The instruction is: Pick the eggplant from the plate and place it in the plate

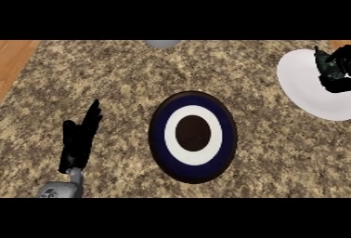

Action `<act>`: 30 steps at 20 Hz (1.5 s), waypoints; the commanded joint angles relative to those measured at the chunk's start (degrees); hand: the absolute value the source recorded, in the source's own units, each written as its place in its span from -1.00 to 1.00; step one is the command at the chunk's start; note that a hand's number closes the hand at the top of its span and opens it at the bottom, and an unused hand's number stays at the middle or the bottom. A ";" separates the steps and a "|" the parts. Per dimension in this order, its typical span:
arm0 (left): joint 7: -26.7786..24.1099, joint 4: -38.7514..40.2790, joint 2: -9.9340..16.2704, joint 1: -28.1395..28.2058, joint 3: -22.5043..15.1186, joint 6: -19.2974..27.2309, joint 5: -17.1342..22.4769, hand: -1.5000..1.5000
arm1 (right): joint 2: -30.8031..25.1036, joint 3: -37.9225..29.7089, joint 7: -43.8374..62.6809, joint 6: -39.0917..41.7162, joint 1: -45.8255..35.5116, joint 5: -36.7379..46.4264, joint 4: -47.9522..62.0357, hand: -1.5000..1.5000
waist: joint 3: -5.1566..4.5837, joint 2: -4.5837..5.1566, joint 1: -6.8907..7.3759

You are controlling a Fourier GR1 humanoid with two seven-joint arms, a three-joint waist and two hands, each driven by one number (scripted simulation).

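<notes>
A white plate (308, 88) lies at the right edge of the counter. My right hand (334, 69) is over its far right part, fingers curled round a dark thing that I take for the eggplant, which the hand almost wholly hides. In the middle of the counter lies a dark blue plate (159, 135) with a white ring and a brown centre, nothing on it. My left hand (80, 139) rests at the left, open with fingers pointing up, well apart from both plates.
The counter top (103, 79) is speckled brown stone. A strip of wood (12, 60) shows at the far left. A grey rounded object (162, 43) peeks in at the top edge.
</notes>
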 commanded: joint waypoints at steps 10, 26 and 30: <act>-0.88 0.59 -1.44 -0.14 -1.40 0.05 -0.95 0.00 | -3.29 3.86 -5.50 14.35 -0.66 4.71 10.90 -1.00 | 0.20 0.93 1.63; 0.55 -0.25 -0.65 -0.95 0.15 -0.22 -0.18 0.00 | -9.21 -16.71 -20.89 36.58 0.86 -16.80 14.51 -1.00 | 0.34 0.71 0.59; 2.11 -1.19 -0.44 -2.94 0.62 0.70 -0.79 0.00 | -10.55 -16.93 -22.74 41.45 3.53 -17.37 13.39 -1.00 | 0.39 0.60 0.07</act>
